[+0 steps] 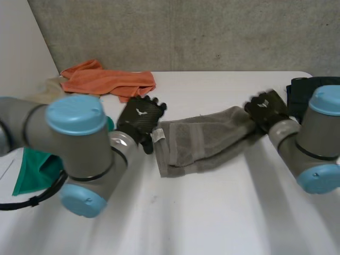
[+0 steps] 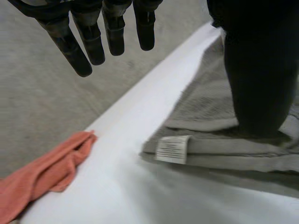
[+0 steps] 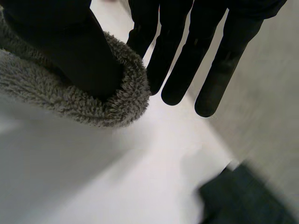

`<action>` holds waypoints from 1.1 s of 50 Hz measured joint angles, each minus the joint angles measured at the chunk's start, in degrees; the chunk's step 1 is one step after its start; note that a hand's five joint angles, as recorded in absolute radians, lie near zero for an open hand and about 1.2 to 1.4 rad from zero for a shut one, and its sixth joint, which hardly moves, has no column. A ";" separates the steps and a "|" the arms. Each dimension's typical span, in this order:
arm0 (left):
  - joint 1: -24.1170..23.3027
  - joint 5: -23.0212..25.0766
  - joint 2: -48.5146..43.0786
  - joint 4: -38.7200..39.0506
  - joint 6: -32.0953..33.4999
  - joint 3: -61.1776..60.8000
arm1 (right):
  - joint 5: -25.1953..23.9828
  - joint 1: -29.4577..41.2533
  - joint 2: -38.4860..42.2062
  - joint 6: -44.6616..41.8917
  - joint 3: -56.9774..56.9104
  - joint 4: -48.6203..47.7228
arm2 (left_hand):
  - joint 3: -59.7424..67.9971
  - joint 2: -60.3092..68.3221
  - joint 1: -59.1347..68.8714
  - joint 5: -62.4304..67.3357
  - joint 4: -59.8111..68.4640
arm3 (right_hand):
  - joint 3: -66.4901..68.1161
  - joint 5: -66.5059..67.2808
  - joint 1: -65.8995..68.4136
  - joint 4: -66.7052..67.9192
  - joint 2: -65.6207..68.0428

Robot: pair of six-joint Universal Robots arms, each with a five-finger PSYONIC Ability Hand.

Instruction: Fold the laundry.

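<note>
Hands of a two-armed robot are moving at opposite ends of a grey towel (image 1: pixel 204 141), which is lying rumpled and loosely doubled across the middle of the white table (image 1: pixel 212 218).

The left hand (image 1: pixel 141 118) is moving at the towel's wider end. In its wrist view the thumb (image 2: pixel 259 84) is hovering over the doubled cloth, while the fingers (image 2: pixel 93 44) are reaching out straight and apart, off the towel and gripping nothing. A small white label (image 2: pixel 173 149) is sticking out from the folded edge just beside the thumb.

The right hand (image 1: pixel 265 109) is moving at the narrower far end. There the thumb (image 3: pixel 79 51) is bearing on the pile, with the towel's edge curling up around its tip. The fingers (image 3: pixel 180 70) are pointing straight past the edge over bare table, but this hand is nearly closed and grasping the towel's end.

Between the two hands the towel is running at a slant, its right end held farther back over the table than its left.

An orange cloth (image 1: pixel 106 82) is lying crumpled at the far left of the table, well apart from the towel. A green cloth (image 1: pixel 32 172) is showing near the left arm, partly hidden behind it. A dark cloth (image 1: pixel 305 87) is lying at the far right edge, just beside the right hand.
</note>
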 measured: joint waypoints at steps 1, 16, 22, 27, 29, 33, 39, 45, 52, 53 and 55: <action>0.65 0.07 1.38 0.71 -0.36 -1.37 | -0.75 1.35 -0.27 -1.96 -0.61 -0.95 | 0.00 0.00 0.00 0.00 0.00 | 0.00 0.38 0.00 0.03 0.00; 7.85 0.71 7.22 5.43 -4.94 -9.50 | -24.30 20.34 9.44 -2.79 -3.59 -8.46 | -1.89 -2.33 -1.68 -2.51 -2.63 | -32.66 -32.02 -29.05 -32.88 -32.67; 7.61 0.57 4.91 5.57 -6.14 -5.38 | -11.75 18.30 9.18 7.72 -8.52 -4.30 | -2.60 -3.02 -1.69 -2.52 -3.06 | -55.97 -54.10 -49.22 -56.14 -55.22; 5.97 0.35 1.74 4.27 -7.69 1.87 | -4.18 14.09 5.40 24.42 -11.74 0.72 | -2.71 -3.10 -1.69 -2.51 -3.25 | -56.02 -54.10 -49.22 -56.23 -55.22; 4.66 0.39 -0.26 2.59 -8.72 6.28 | -4.00 11.77 3.82 33.23 -12.95 3.11 | -2.71 -3.10 -1.69 -2.52 -3.25 | -56.02 -54.10 -49.22 -56.23 -55.22; 1.80 0.72 -4.89 -2.59 -10.89 14.97 | -6.22 8.72 3.86 43.12 -16.38 8.00 | -2.71 -3.10 -1.69 -2.52 -3.25 | -56.02 -54.10 -49.23 -56.23 -55.22; -2.43 0.82 -13.11 -12.93 -13.43 26.96 | -8.43 6.93 10.10 43.30 -25.84 18.91 | -2.71 -3.11 -1.69 -2.52 -3.25 | -56.02 -54.10 -49.22 -56.23 -55.22; -5.31 -0.60 -18.85 -19.15 -13.83 33.49 | -8.07 6.41 16.48 37.93 -34.42 29.72 | -2.71 -3.12 -1.69 -2.52 -3.25 | -56.02 -54.10 -49.22 -56.23 -55.22; -6.63 -4.78 -22.14 -20.04 -11.96 34.45 | -8.10 6.33 19.60 35.27 -36.93 32.58 | -2.59 -2.99 -1.69 -2.51 -3.10 | -56.02 -54.10 -49.22 -56.23 -55.22; -6.71 -5.52 -22.58 -20.11 -11.36 34.25 | -8.22 6.38 20.09 35.03 -37.10 32.46 | -2.59 -2.99 -1.69 -2.51 -3.10 | -56.02 -54.10 -49.22 -56.23 -55.22; -6.74 -6.74 -23.13 -20.27 -10.20 33.82 | -8.46 6.47 20.91 34.56 -37.31 32.31 | -2.60 -3.00 -1.69 -2.51 -3.10 | -56.00 -54.10 -49.22 -56.23 -55.22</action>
